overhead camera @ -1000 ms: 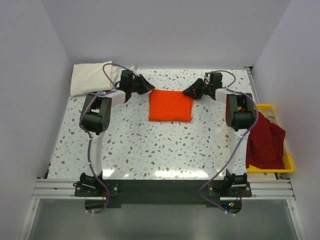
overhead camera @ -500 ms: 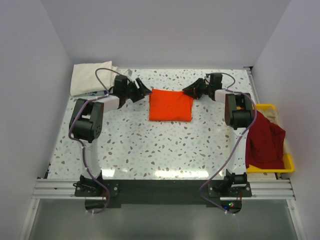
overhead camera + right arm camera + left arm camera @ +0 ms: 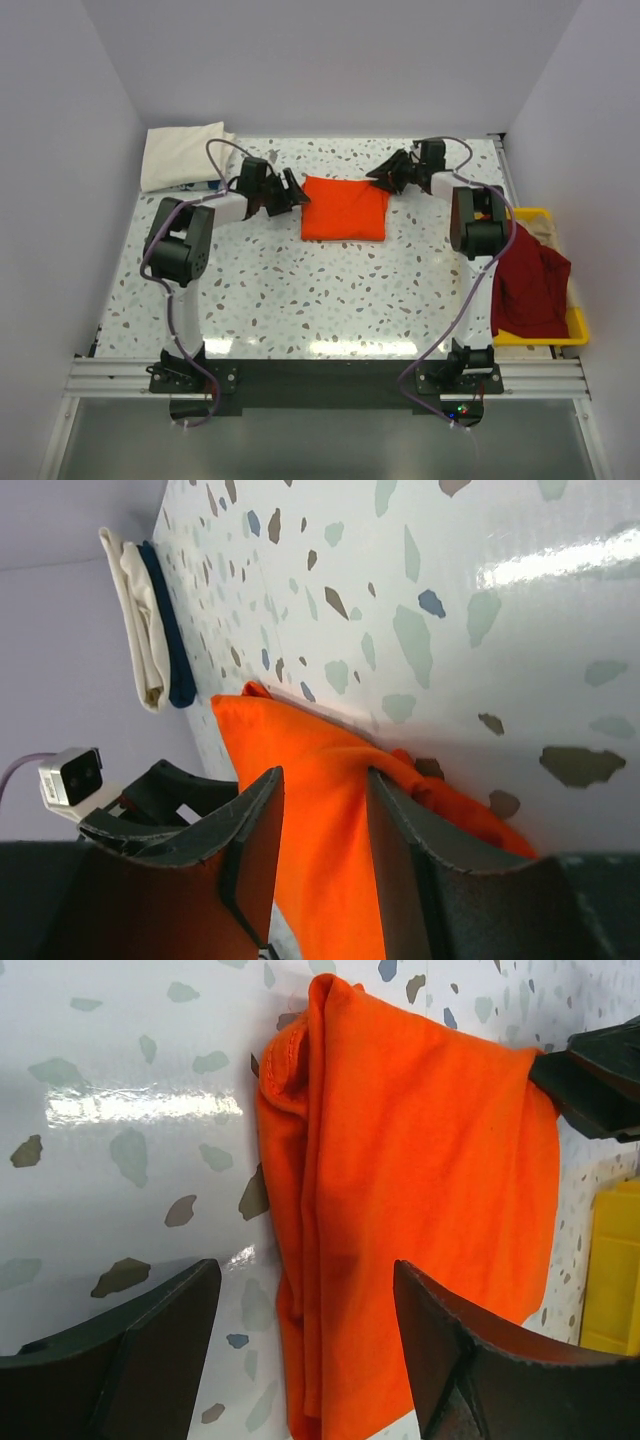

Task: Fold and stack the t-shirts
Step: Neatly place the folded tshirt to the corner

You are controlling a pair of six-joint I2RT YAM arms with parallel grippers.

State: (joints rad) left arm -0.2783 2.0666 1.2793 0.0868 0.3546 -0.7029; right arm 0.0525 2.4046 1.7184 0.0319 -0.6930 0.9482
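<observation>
The orange t-shirt lies folded into a rectangle at the back middle of the table. My left gripper is open at its left edge; in the left wrist view the folded hem of the orange t-shirt lies between the wide-apart fingers of the left gripper, untouched. My right gripper is at the shirt's far right corner, open. In the right wrist view a ridge of the orange t-shirt rests against one finger of the right gripper. The cream t-shirt lies folded at the back left. The dark red t-shirt hangs over the tray.
A yellow tray sits off the table's right edge, under the dark red cloth. Something dark blue lies against the cream t-shirt. White walls close in the back and both sides.
My left gripper has opened, let go of the shirt's far left corner and moved nearer along the left edge. The right gripper's jaws have widened at the far right corner.
</observation>
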